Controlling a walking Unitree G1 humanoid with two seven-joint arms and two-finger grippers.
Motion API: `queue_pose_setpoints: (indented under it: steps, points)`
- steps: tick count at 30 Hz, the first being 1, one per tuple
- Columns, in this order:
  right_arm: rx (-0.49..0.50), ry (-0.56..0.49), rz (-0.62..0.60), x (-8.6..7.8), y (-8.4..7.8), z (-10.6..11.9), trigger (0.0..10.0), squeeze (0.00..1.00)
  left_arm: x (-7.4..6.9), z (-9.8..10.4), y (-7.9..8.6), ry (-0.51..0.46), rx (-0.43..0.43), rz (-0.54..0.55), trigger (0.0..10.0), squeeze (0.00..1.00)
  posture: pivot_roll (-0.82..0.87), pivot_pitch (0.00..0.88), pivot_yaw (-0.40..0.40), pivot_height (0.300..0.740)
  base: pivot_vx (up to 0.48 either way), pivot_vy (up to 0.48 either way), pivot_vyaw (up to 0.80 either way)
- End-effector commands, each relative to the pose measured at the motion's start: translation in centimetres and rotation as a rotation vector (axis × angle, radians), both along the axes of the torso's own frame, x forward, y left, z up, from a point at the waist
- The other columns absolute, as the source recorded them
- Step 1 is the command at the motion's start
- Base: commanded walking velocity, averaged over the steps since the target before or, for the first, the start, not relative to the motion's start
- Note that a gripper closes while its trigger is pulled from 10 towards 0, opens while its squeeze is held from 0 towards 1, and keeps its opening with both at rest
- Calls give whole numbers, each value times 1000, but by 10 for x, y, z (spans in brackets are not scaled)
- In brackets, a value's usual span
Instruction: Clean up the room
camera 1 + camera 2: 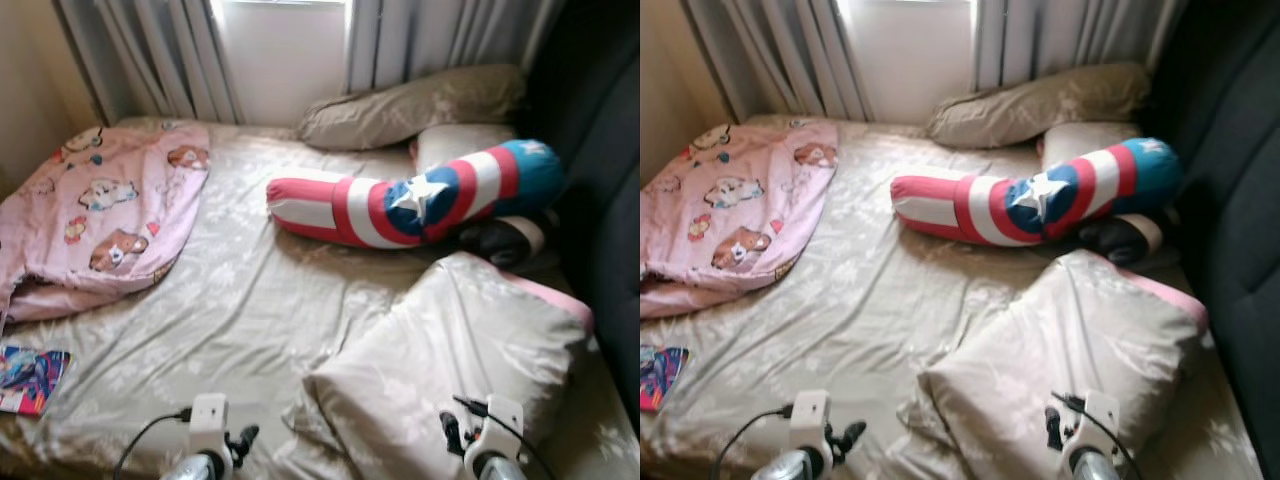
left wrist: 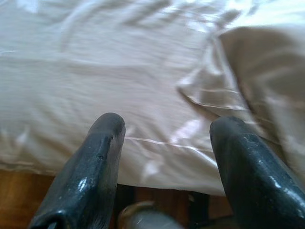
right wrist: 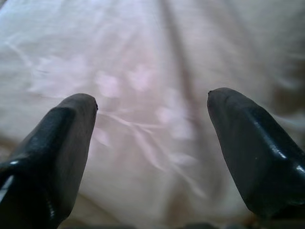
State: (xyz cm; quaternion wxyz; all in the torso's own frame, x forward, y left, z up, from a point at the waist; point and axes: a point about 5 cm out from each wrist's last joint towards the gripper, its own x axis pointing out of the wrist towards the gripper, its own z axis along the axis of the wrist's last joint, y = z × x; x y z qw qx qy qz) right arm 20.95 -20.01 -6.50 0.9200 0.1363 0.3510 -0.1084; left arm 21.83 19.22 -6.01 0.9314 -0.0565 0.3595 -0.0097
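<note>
A bed with a wrinkled beige sheet (image 1: pixel 240 310) lies before me. A large beige pillow (image 1: pixel 460 360) rests at the near right, and a red, white and blue star bolster (image 1: pixel 410 200) lies across the middle. A pink cartoon blanket (image 1: pixel 100 215) is bunched at the left. Another beige pillow (image 1: pixel 410 105) lies at the head by the curtains. My left gripper (image 2: pixel 164 126) is open, low over the sheet at the bed's near edge. My right gripper (image 3: pixel 152 102) is open just above the near pillow. Both wrists (image 1: pixel 212 440) (image 1: pixel 490 435) sit at the frame's bottom.
A colourful book (image 1: pixel 30 378) lies at the bed's near left edge. A dark padded headboard (image 1: pixel 600 200) runs along the right. Grey curtains (image 1: pixel 160 55) and a bright window stand behind the bed. A dark cushion (image 1: pixel 505 240) is tucked under the bolster. Wooden floor (image 2: pixel 19 200) lies below the mattress edge.
</note>
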Motion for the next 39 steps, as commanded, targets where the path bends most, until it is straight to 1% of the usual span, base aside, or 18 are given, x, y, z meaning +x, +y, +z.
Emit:
queue_pose_setpoints:
  steps: [1,5,7,9,10,12,16,21,26,28,31,36,39]
  points:
    - [15,1,-2,0,5,-1,10000,0,-2,0,4,-7,8,7,10000,0,85,0,-6,740,0,0,0]
    - [15,-7,-2,2,5,0,10000,0,1,3,7,-39,10,9,10000,0,86,0,-7,740,0,0,0]
    - [15,-11,-3,3,5,1,10000,0,9,10,8,-84,1,6,10000,0,88,0,-8,740,0,0,0]
    - [13,-13,-2,3,5,1,10000,0,13,12,8,-102,-3,2,10000,0,89,0,-8,740,0,0,0]
    - [11,-17,-5,4,6,2,10000,0,18,16,7,-126,-3,-5,10000,0,92,0,-9,740,0,0,0]
    - [8,-19,-7,5,6,2,10000,0,22,19,6,-141,-4,-8,10000,0,90,0,-8,740,0,0,0]
    - [4,-27,-49,8,1,5,10000,0,30,27,4,-195,-14,-26,10000,0,86,0,-5,740,0,0,0]
    - [-38,-34,-79,8,-12,7,10000,0,33,32,4,-252,-29,-32,10000,0,80,18,-2,740,0,0,0]
    - [-52,-41,-51,8,-14,8,10000,0,36,35,-1,-292,-48,-16,10000,0,69,30,-1,735,0,0,0]
    - [-57,-40,-56,7,-15,8,10000,0,36,36,-7,-300,-54,-25,10000,0,68,29,-3,720,0,0,0]
    - [-53,-47,-58,5,-15,7,10000,0,36,35,-13,-305,-61,-35,10000,0,68,24,-3,720,0,0,0]
    - [-45,-43,-49,3,-13,6,10000,0,36,36,-12,-310,-63,-32,10000,0,74,17,-7,720,0,0,0]
    - [-41,-44,-50,3,-12,5,10000,0,37,37,-9,-316,-57,-31,10000,0,79,11,-9,720,0,0,0]
